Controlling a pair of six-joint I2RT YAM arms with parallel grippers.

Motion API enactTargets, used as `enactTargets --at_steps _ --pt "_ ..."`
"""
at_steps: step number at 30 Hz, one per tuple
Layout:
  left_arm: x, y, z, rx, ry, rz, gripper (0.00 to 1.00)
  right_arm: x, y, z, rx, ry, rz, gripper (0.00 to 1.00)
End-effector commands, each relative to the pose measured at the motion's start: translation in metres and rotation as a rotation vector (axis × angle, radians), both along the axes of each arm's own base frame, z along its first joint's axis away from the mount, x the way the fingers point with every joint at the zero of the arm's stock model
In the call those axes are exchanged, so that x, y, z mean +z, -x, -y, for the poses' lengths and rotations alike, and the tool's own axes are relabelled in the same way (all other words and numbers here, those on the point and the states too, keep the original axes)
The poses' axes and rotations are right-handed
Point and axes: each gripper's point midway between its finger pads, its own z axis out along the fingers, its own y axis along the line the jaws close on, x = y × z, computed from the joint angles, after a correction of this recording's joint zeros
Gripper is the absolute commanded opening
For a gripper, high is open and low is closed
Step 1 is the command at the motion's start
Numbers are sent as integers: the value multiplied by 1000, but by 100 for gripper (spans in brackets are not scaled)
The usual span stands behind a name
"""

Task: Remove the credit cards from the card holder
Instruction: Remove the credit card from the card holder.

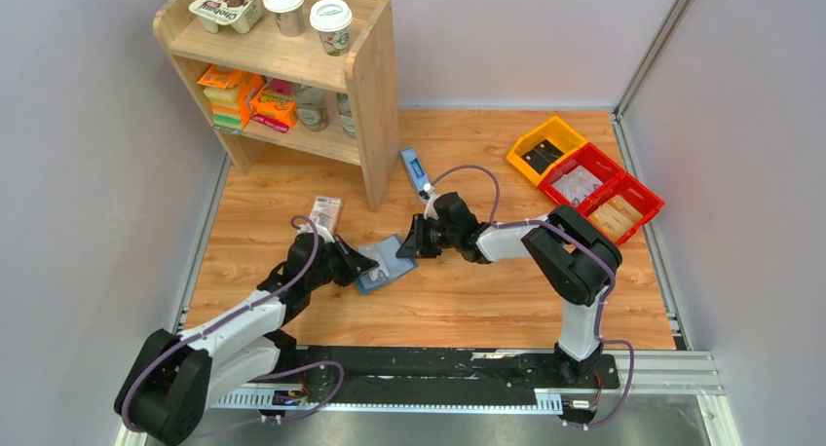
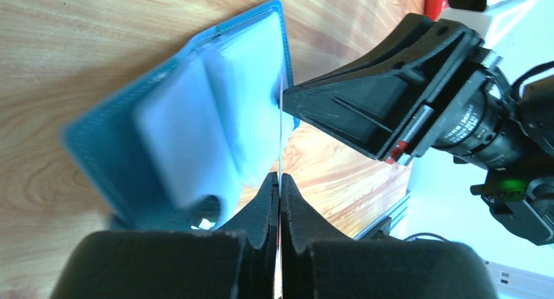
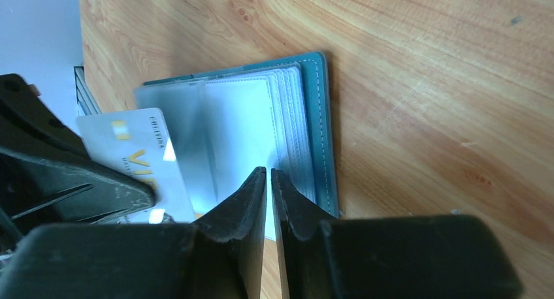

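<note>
Open holder point(image 1: 382, 263) on the table point(image 1: 487, 300), at the centre of the top view. We see the left gripper point(image 2: 279, 185) pressed together on a pale card point(image 3: 137, 155), lower left of the right-wrist view. The right gripper point(image 3: 268, 181) is slightly open at the holder's lower edge
</note>
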Motion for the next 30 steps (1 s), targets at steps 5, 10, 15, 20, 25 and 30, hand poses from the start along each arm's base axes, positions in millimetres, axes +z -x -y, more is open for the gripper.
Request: enactTargets --at_steps 5,10,15,20,25,30 --pt "34 -2 -16 22 -60 156 0 -40 12 34 -36 196 -66 26" --pt "70 -14 -20 106 24 279 0 24 -3 20 -52 83 42 39" --pt "117 -28 -18 187 198 403 0 101 -11 14 -98 -86 174 57" --pt "156 -40 -17 247 358 462 0 174 -1 16 -139 -342 283 71" --pt "193 -48 -10 262 483 507 0 211 10 15 -140 -530 300 73" --pt "215 -51 4 269 545 528 0 230 10 8 -141 -617 298 72"
